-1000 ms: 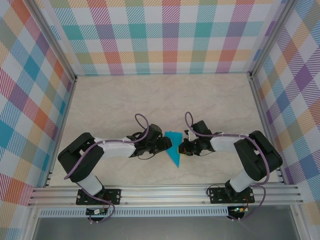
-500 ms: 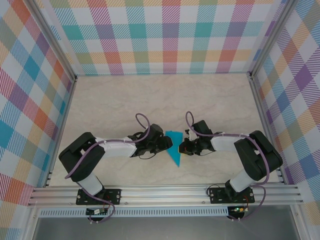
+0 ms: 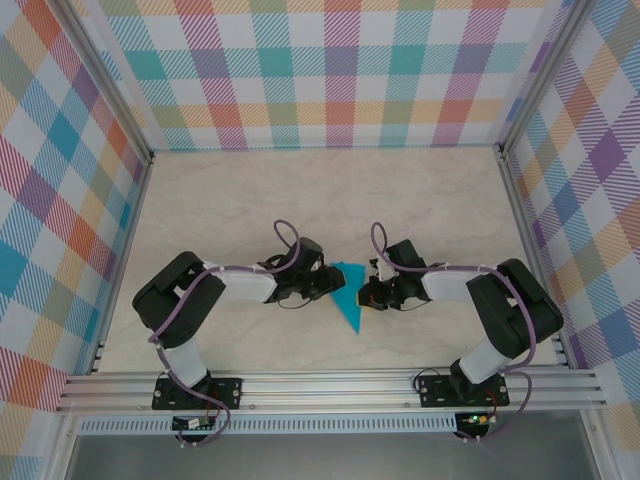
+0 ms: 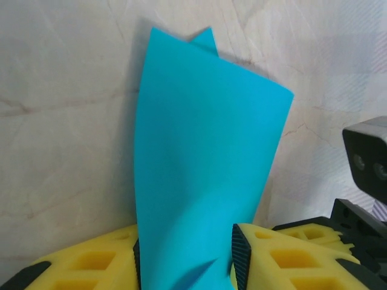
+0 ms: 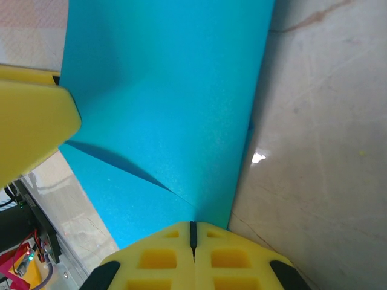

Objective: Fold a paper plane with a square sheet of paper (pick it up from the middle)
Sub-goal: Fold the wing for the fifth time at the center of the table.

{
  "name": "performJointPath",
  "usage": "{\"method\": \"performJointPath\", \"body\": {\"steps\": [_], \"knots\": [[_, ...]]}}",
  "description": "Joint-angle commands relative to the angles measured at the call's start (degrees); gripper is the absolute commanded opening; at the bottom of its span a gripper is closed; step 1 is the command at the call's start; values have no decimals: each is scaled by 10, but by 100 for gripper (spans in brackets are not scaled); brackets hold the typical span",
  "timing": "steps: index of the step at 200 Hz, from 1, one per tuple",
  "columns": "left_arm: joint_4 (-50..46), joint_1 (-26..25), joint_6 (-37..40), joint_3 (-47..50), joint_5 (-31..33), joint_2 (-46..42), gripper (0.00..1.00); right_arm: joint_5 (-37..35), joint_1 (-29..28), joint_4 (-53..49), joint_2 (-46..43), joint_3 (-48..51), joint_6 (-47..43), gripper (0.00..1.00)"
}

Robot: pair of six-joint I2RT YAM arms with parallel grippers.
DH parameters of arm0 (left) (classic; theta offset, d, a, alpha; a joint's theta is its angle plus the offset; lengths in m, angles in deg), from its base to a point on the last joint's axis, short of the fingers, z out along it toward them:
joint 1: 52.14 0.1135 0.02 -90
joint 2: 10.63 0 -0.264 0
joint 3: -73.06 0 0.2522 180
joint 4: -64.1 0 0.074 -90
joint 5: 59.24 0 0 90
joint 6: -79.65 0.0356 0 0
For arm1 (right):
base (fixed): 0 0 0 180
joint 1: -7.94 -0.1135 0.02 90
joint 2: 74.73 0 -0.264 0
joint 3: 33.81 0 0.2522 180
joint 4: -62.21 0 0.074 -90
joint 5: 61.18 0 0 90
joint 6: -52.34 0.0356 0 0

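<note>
left gripper (image 3: pixel 337 286) reaching right, astride paper (image 3: pixel 350 306) | right gripper (image 3: pixel 362 295) opposite, pinching it

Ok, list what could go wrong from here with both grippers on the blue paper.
1. The right gripper is shut on one edge of the blue paper, and the sheet bows up between the spread jaws of the left gripper. Pulling the arms apart could tear it or crease it off-line.
2. The paper is bowed up off the table, so it might spring flat or slip if the pinch loosens.
</note>
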Motion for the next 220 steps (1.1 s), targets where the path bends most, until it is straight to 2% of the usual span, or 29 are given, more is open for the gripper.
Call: {"method": "performJointPath", "body": {"steps": [1,22,43,81,107,124,133,159,168,182,201,220], "knots": [[32,15,17,-8,-45,8,38,-34,4,-28,21,-6,-25,1],[14,17,36,-22,-58,14,31,-30,4,-34,17,-12,-29,2],[12,18,37,-27,-70,23,12,-30,4,-44,5,-18,-32,4],[8,17,15,-11,-41,3,6,-48,2,-81,-55,-19,-43,9],[-5,12,-14,20,15,-43,4,-121,-16,-125,-131,-13,-49,15],[-14,8,-24,32,35,-63,4,-173,-42,-134,-185,-1,-52,15],[-20,7,-24,33,41,-68,4,-203,-59,-132,-212,8,-51,19],[-16,2,-40,38,49,-68,3,-303,-146,-129,-264,21,-58,25],[-11,-1,-46,41,54,-68,3,-341,-178,-133,-267,17,-60,25],[-2,-2,-51,39,51,-63,3,-379,-223,-125,-265,16,-65,30],[16,-5,-48,31,28,-52,4,-412,-267,-119,-244,8,-71,32],[21,-8,-46,22,14,-43,4,-446,-296,-119,-214,0,-68,41]]}}
